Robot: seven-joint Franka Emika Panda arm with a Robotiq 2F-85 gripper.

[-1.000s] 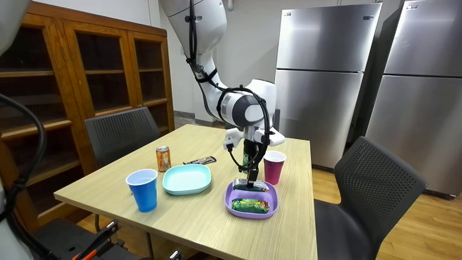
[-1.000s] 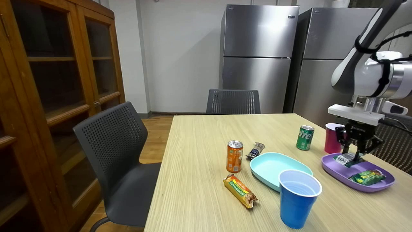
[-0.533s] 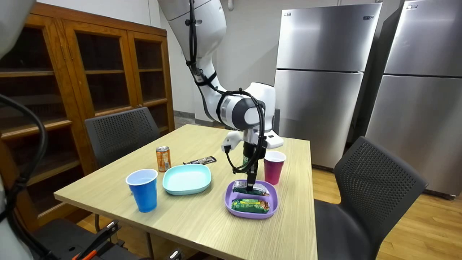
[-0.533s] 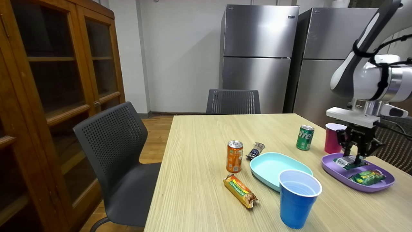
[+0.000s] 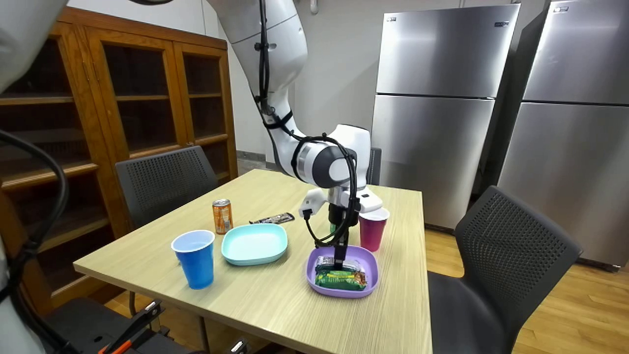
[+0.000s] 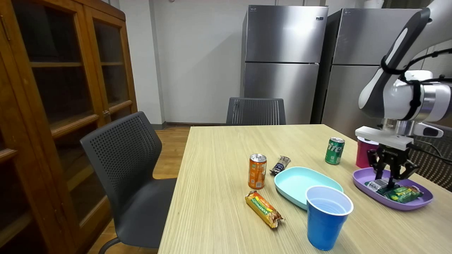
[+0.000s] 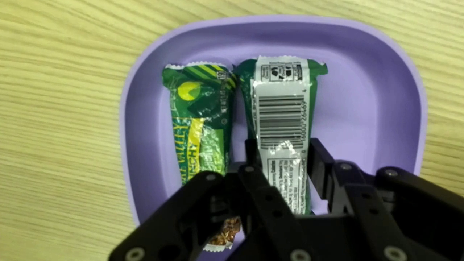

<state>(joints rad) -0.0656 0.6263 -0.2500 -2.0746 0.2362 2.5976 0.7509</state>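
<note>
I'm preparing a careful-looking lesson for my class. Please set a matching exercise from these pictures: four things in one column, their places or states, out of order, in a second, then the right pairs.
Column 1
1. Barcode-up bar
2. Orange can
3. Purple tray
4. Green can

Column 2
A. Upright, near the magenta cup
B. Between the two fingers of the gripper
C. Upright, near the yellow-wrapped bar
D. Holding two wrapped bars

Right pairs: 1-B, 2-C, 3-D, 4-A

Black fingers (image 7: 320,165) downward, slightly apart
</note>
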